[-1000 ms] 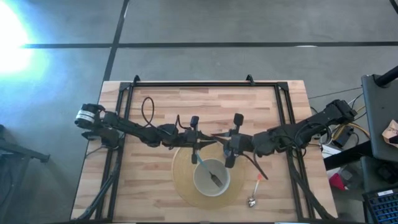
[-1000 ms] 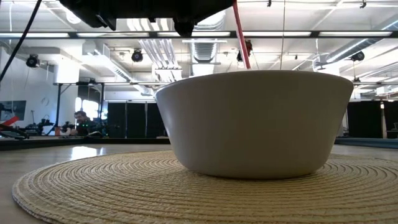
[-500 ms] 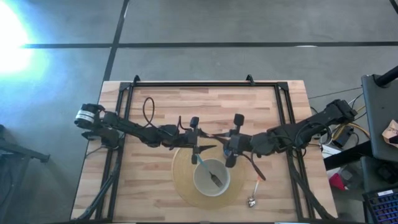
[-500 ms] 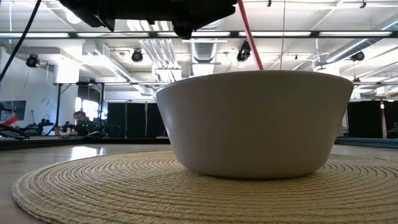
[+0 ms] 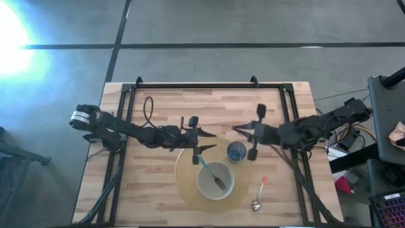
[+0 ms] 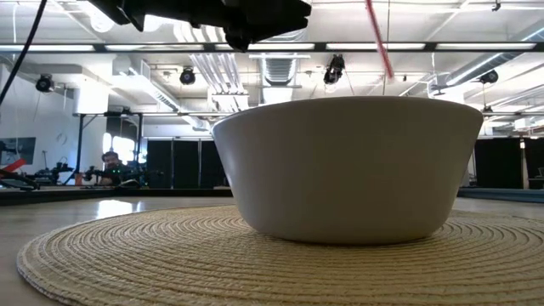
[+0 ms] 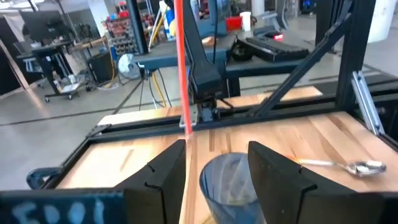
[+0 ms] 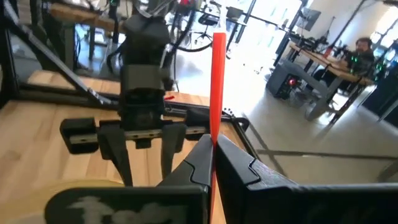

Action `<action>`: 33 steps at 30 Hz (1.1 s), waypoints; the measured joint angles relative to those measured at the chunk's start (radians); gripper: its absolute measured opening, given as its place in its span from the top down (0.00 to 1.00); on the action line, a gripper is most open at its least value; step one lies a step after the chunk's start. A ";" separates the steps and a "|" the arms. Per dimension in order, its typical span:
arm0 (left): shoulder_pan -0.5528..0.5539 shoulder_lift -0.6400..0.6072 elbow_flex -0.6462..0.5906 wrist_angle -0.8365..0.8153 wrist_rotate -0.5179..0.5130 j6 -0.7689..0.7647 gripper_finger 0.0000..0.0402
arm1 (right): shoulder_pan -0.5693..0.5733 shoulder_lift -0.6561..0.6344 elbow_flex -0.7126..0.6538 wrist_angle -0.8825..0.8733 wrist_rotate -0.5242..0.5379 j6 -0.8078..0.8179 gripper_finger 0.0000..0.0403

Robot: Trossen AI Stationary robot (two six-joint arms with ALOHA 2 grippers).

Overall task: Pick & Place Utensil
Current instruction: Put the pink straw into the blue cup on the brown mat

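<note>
A white bowl [image 5: 200, 182] [image 6: 348, 170] stands on a round woven mat [image 5: 185, 185]. A fork [image 5: 215, 177] with a light-blue handle lies in the bowl, its handle leaning on the bowl's far left rim. My left gripper [image 5: 205, 140] [image 7: 216, 149] hangs open just beyond that rim with nothing between its fingers. A blue cup [image 5: 236, 152] [image 7: 227, 186] stands at the mat's far right edge. Beyond the cup my right gripper [image 5: 240, 130] [image 8: 215, 144] is shut on a thin red rod-like utensil [image 8: 217, 87] [image 7: 181, 62] [image 6: 379, 41]. My right gripper pinches the red utensil between its two shut fingers high on its shaft [image 8: 215, 134]. The fingers lie level and across the shaft, pointing toward the table's left. The utensil stands nearly upright, most of it below the fingers. In the left wrist view its lower end [image 7: 188, 129] hangs clear of the table.
A metal spoon [image 5: 258, 200] [image 7: 339, 167] lies on the wood right of the mat, near the front edge. A black frame [image 5: 190, 85] runs along the table's far edge and both sides. The wood is bare at the table's far middle and near left.
My right gripper has pulled away toward the table's right and far edges with the red utensil held upright, uncovering the blue cup. My left gripper has opened and drawn back a little toward the left edge. The fork stays in the bowl.
</note>
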 joint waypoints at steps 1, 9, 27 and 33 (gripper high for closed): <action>0.000 -0.006 0.000 -0.015 0.000 0.000 0.58 | 0.000 -0.016 -0.001 -0.015 0.000 0.023 0.98; 0.000 -0.055 -0.001 -0.107 0.000 -0.003 0.58 | 0.000 -0.151 -0.098 -0.071 -0.001 0.212 0.98; 0.000 -0.056 -0.001 -0.106 0.000 -0.009 0.58 | -0.002 -0.340 -0.576 0.532 0.008 0.389 0.98; 0.000 -0.056 -0.001 -0.107 0.000 -0.009 0.58 | -0.002 -0.340 -0.676 0.647 0.058 0.400 0.98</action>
